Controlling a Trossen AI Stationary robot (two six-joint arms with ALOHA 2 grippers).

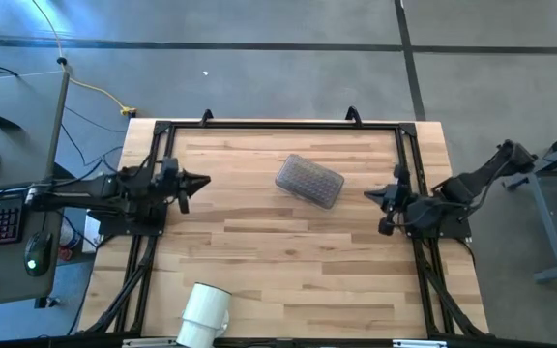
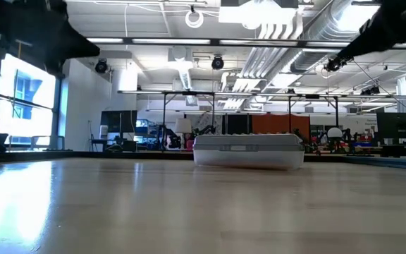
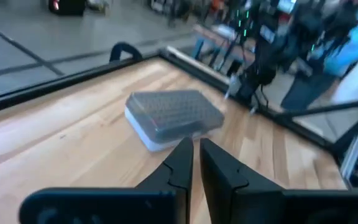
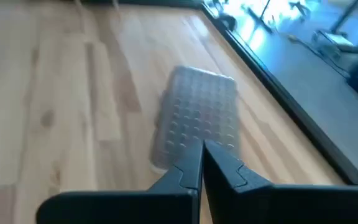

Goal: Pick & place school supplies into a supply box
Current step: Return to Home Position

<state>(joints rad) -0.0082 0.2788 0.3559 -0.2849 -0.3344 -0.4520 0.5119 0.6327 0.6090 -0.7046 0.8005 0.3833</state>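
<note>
The supply box, a small clear case with its ribbed grey lid closed, lies flat on the wooden table, far of centre. It also shows in the low view, the left wrist view and the right wrist view. My left gripper is slightly open and empty above the table's left side. My right gripper is shut and empty above the right side. Both point toward the box and stand apart from it. No pens, pencils or scissors show.
A white cylindrical cup lies on its side at the table's near edge, left of centre. A black frame runs along the table's far edge and sides. Bare wood lies between the box and the near edge.
</note>
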